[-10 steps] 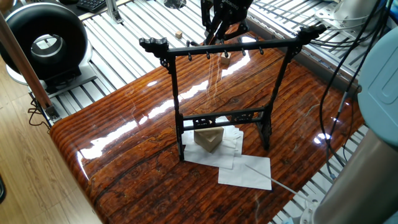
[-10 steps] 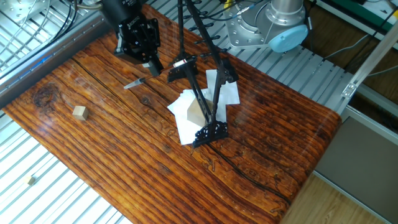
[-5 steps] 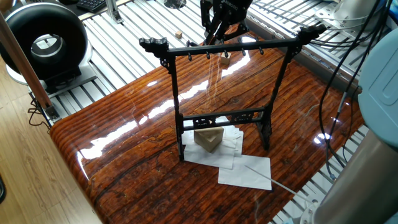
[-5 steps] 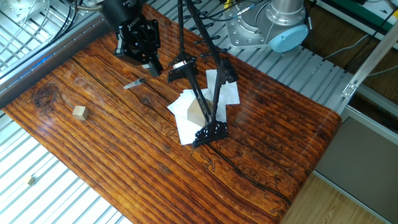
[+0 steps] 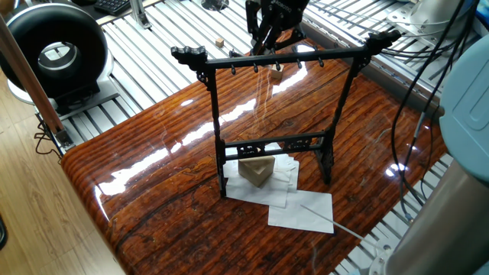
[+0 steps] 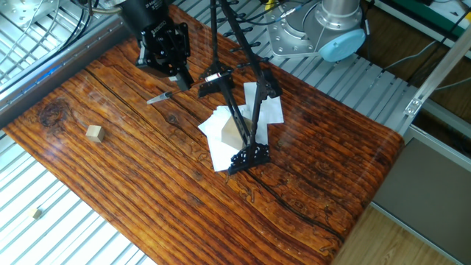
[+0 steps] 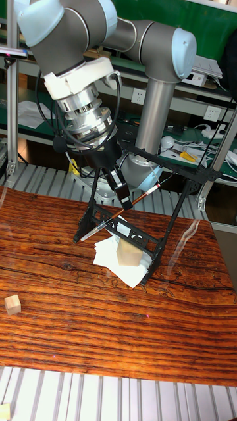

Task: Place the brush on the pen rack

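Note:
The pen rack (image 5: 276, 59), a tall black frame with pegs along its crossbar, stands mid-table on white papers; I also see the rack (image 6: 234, 109) end-on and the rack (image 7: 176, 162) from its far side. My gripper (image 7: 120, 195) is shut on the brush (image 7: 99, 227), a thin dark shaft held slanted, its low end toward the table. The gripper (image 6: 176, 77) hovers just beside the rack's far end, with the brush (image 6: 158, 98) poking out high above the tabletop. In one fixed view the gripper (image 5: 269, 30) is behind the crossbar and the brush is too thin to make out.
A tan wedge block (image 5: 257, 169) sits on white papers (image 5: 302, 211) under the rack. A small wooden cube (image 6: 93, 132) lies on the table away from the rack. A pale thin rod (image 5: 328, 221) lies across the paper. A black round device (image 5: 53, 47) stands off the table.

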